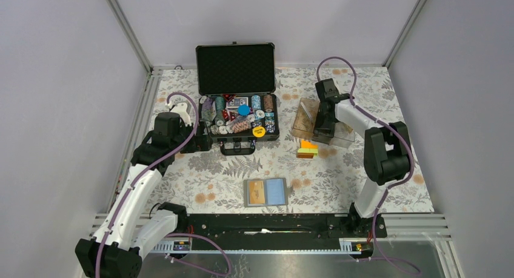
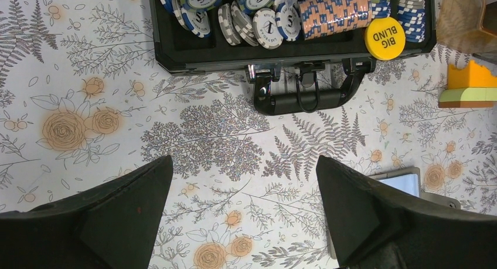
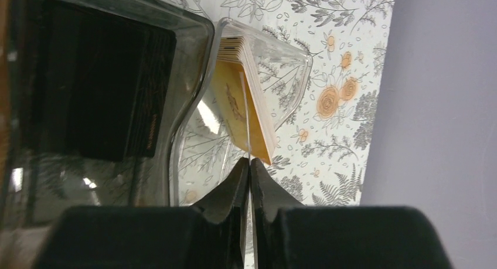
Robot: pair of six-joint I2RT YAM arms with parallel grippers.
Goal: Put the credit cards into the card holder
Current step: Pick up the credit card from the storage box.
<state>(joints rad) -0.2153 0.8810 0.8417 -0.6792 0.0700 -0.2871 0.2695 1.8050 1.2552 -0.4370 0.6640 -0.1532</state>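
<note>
Blocks lie stacked: orange, green, brown.

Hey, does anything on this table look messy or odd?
The poker chips in the black case are jumbled: several lean loose instead of standing in rows, and a yellow Big Blind button lies at its front corner. Nothing looks spilled or broken.

blocks: orange-green-brown stack, mid-table | card holder [image 1: 265, 192]: open flat

Floral table [image 1: 230, 169], chip case [image 1: 235, 69], card holder [image 1: 276, 192], cards [image 1: 308, 148]
</note>
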